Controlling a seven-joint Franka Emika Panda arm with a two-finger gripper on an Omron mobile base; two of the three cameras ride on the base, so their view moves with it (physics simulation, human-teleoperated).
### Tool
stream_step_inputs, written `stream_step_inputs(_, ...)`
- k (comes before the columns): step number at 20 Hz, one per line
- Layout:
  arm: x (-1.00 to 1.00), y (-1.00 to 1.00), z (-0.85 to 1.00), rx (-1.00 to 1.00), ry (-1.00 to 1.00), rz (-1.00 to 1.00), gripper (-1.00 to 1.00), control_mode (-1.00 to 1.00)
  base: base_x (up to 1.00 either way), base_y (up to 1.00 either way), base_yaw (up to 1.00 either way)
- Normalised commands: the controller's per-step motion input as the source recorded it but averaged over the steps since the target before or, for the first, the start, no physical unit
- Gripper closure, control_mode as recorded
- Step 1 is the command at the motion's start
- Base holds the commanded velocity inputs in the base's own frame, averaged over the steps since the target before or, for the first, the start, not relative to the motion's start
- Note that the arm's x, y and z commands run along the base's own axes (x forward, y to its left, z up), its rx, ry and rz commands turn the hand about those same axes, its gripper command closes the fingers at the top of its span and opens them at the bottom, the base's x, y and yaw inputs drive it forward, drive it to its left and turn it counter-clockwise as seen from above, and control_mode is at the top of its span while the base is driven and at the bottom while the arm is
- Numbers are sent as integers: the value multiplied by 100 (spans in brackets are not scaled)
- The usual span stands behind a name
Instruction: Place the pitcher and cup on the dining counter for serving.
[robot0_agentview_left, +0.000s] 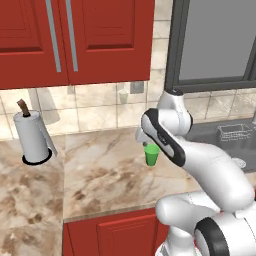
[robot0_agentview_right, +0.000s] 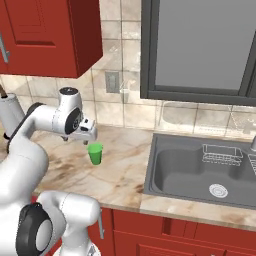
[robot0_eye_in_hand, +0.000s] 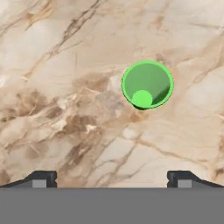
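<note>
My pincer (robot0_eye_in_hand: 111, 177) hangs released, jaws spread wide, pointing straight down at the marble tabletop (robot0_eye_in_hand: 65, 87). The cup (robot0_eye_in_hand: 147, 85) stands upright on it just ahead of my fingertips and a little right, mouth up; I'd shift that way before descending. No readable writing anywhere.

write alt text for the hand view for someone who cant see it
Looking straight down on a bright green cup, upright and empty, standing on a beige-brown veined marble counter. The two dark fingers sit wide apart at the bottom edge, holding nothing, with the cup above and apart from them.
</note>
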Motion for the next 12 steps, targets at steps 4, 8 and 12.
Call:
stream_step_inputs(4, 57, 0, -45, 0, 0, 0, -100, -100, 0, 0, 0)
stream_step_inputs(8, 55, 0, -35, 0, 0, 0, -100, -100, 0, 0, 0)
stream_step_inputs(12, 43, 0, -43, 0, 0, 0, -100, -100, 0, 0, 0)
